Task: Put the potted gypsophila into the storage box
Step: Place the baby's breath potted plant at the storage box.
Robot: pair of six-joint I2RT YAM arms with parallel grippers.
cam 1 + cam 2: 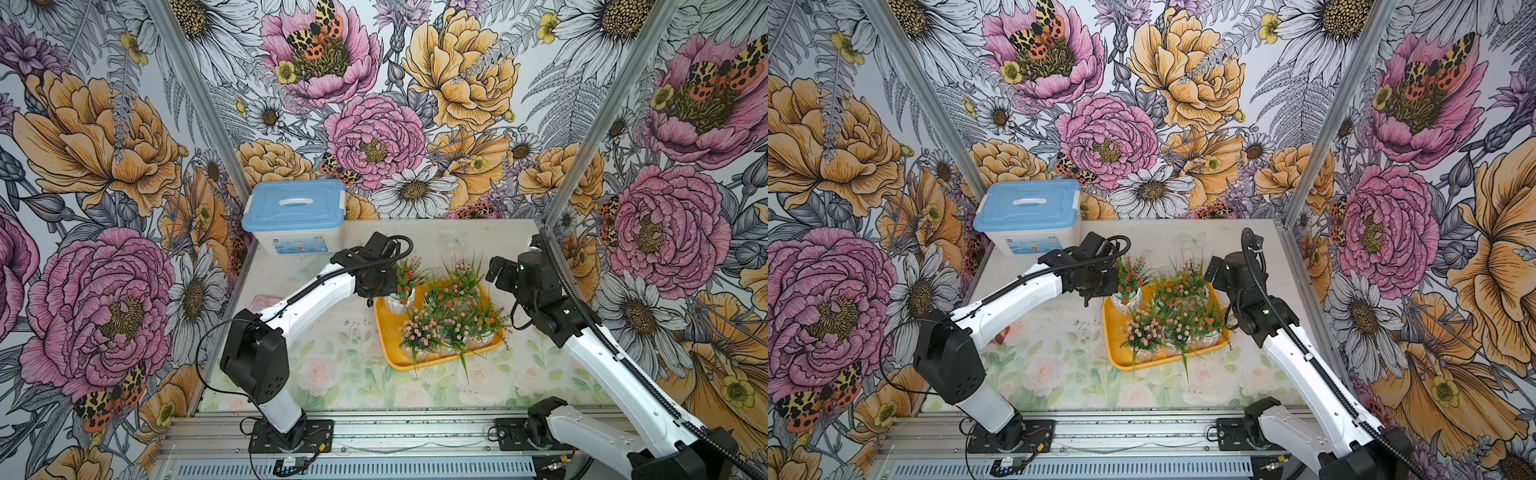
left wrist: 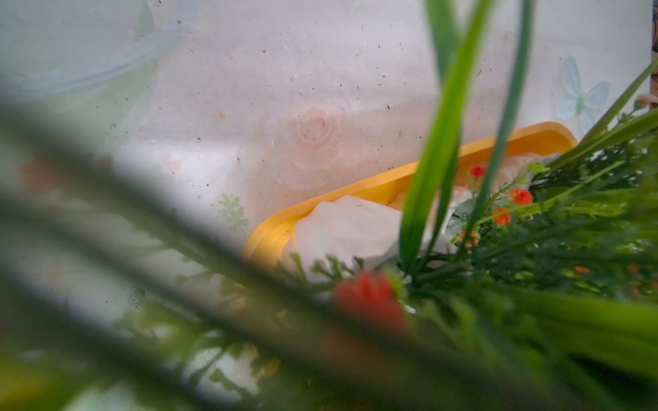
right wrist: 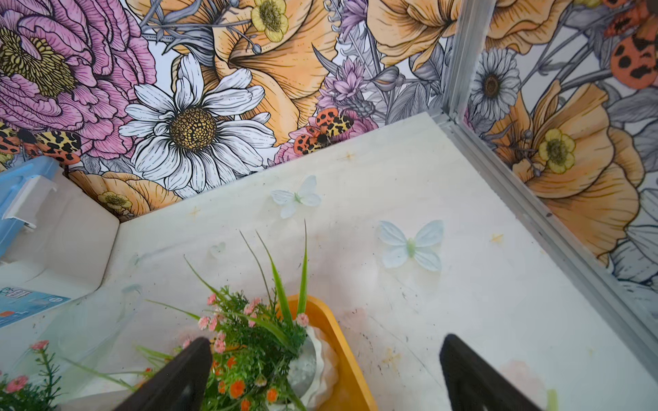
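So the potted gypsophila [image 1: 451,316] are all bunched up in the storage box [image 1: 388,332], the yellow tray sitting roughly mid-table, a bit toward the right arm's side. The sprigs overlap so much I can't get a clean count. There are pink blossoms at the near left, orange-red ones in the middle and near right, and a mix along the far side. The one to look at is the corner pot [image 1: 398,304] with red blossoms at the tray's far left corner. It's right on that corner, and honestly I can't tell if it's sat flat inside or riding the rim. The left gripper [image 1: 371,300] is just beside it, off the tray's left edge, jaws pinched closed. I can't tell whether it's got hold of any of that plant: the wrist body hides the tips in both top views, and the left wrist view is mostly blurry green blades, a red blossom and a strip of yellow rim. The right gripper [image 3: 325,341] hangs above the tray's far right corner with its fingers [image 3: 178,373] spread wide, gripping nothing. Off in the far left corner of the table [image 1: 332,365] there's a white bin [image 1: 295,205] with a light-blue lid, well apart from the tray.
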